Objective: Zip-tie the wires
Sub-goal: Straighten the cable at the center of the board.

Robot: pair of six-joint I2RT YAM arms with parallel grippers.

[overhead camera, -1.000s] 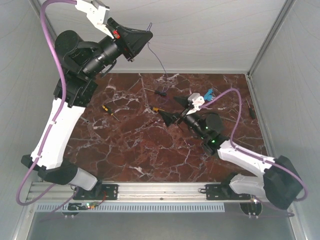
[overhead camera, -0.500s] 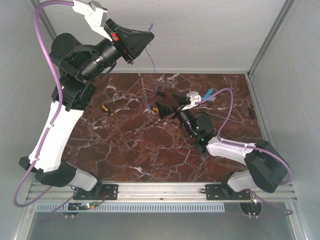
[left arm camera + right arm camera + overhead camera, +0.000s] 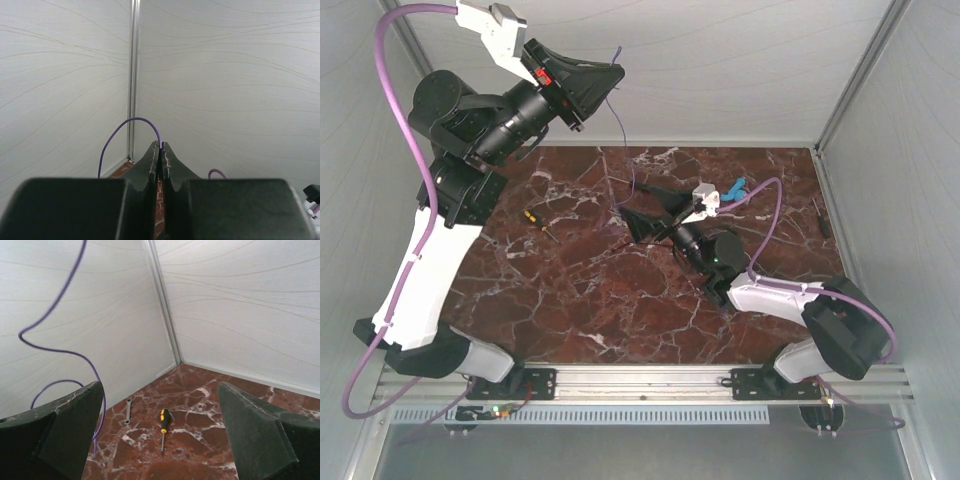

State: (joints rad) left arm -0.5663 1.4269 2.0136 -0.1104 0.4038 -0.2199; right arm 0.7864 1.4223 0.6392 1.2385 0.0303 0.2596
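Note:
A thin purple strand of the wires (image 3: pixel 625 135) hangs from my raised left gripper (image 3: pixel 612 76) down to the marble table (image 3: pixel 570 290). In the left wrist view that gripper (image 3: pixel 161 146) is shut on the wire (image 3: pixel 131 120), which arcs out of the fingertips and drops to the left. My right gripper (image 3: pixel 629 200) is low over the table at the wire's lower end, open. In the right wrist view the wire (image 3: pixel 75 354) curls just past the left finger (image 3: pixel 65 430), and nothing lies between the jaws of the gripper (image 3: pixel 160 390).
A yellow-and-black screwdriver (image 3: pixel 535 218) (image 3: pixel 163 417) and a small wrench (image 3: pixel 128 410) lie on the table's left part. A blue object (image 3: pixel 735 187) sits behind the right arm, and a dark tool (image 3: pixel 823 218) lies by the right wall. White walls enclose three sides.
My right gripper has travelled left across the table to the hanging wire, staying open. The left arm has shifted slightly left, still pinching the wire.

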